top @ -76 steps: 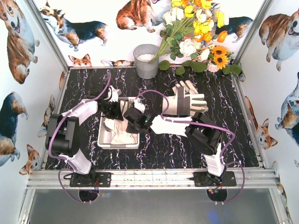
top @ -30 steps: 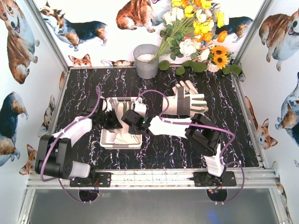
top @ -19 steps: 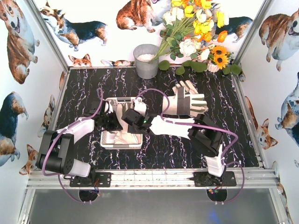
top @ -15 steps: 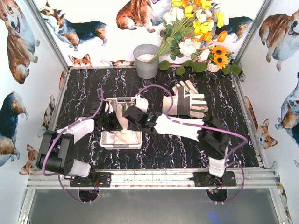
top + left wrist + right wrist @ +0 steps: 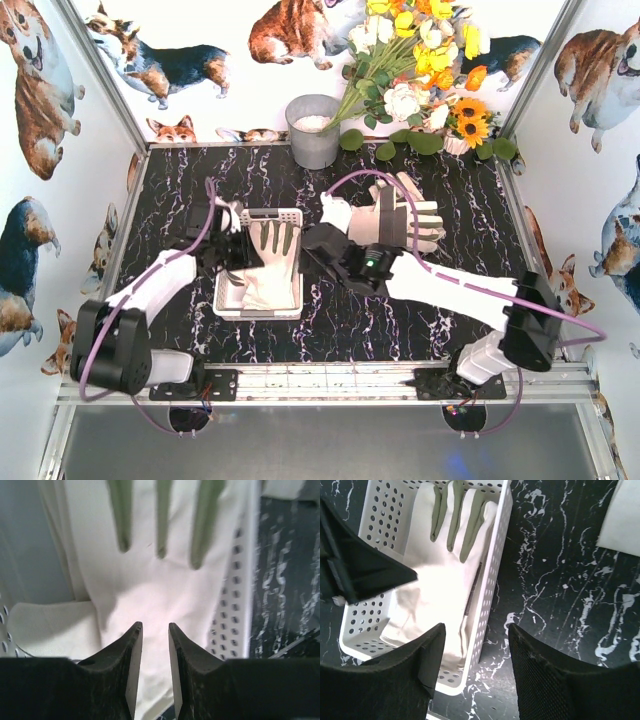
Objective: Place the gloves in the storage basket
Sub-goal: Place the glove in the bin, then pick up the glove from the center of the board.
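A cream-white glove (image 5: 270,262) lies flat in the white storage basket (image 5: 258,312), its grey fingers pointing away. The left wrist view has that glove (image 5: 150,570) filling the frame, beside the slotted basket wall (image 5: 232,605). My left gripper (image 5: 232,262) hangs over the basket's left side. Its jaws (image 5: 155,627) stand a narrow gap apart, with nothing pinched between them. My right gripper (image 5: 314,242) is just right of the basket, open and empty (image 5: 476,630), looking down on the basket's right rim (image 5: 492,595) and the glove (image 5: 445,575). More gloves (image 5: 400,220) lie on the table further right.
A grey metal bucket (image 5: 313,130) stands at the back centre, beside a bunch of artificial flowers (image 5: 420,70). Corgi-print walls and metal frame rails close in the black marbled table (image 5: 200,180). A white glove edge (image 5: 622,520) shows at the right wrist view's top right.
My right gripper opened and drew back rightward from over the basket, leaving the glove spread flat inside. The left gripper's jaws parted slightly and its arm shifted a little.
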